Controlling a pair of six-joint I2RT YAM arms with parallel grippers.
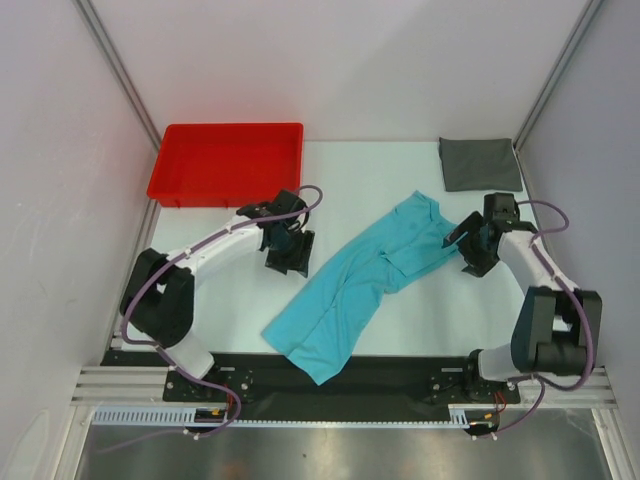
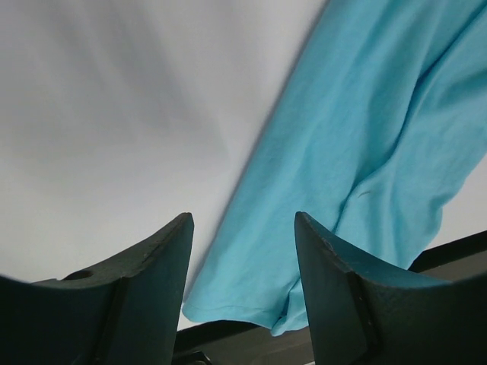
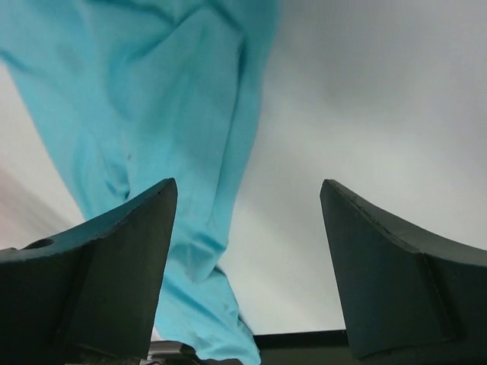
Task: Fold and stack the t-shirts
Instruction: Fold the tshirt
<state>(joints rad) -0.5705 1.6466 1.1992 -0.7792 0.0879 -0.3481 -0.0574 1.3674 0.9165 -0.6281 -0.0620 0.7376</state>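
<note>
- Your bright turquoise soft cloth t-shirt (image 1: 360, 285) lies bunched up in a long slanting strip in the middle of the white surface (image 1: 370, 175). It runs from near the front edge up toward the far right.
- The small dark grey folded t-shirt (image 1: 480, 163) sits flat in the far right corner, apart from the turquoise one.
- The red plastic tray (image 1: 225, 165) sits in the far left corner. I think you can leave it alone.
- Your left gripper (image 1: 290, 252) hangs just beside the left side of the turquoise t-shirt. Its fingers are wide apart and hold nothing.
- Your right gripper (image 1: 468, 250) hangs at the upper right end of the turquoise t-shirt. It is wide too, with nothing in it.
- The step now looks like spreading the turquoise t-shirt flat, so it can be folded.
- Pick one end for each gripper and go down slowly until the fingers are around the cloth.
- Pinch a clean edge, not a thick bunch.
- Pull the two ends apart gently until the wrinkles go.
- Keep your right gripper clear of the grey t-shirt so you do not mess up its neat fold.
</note>
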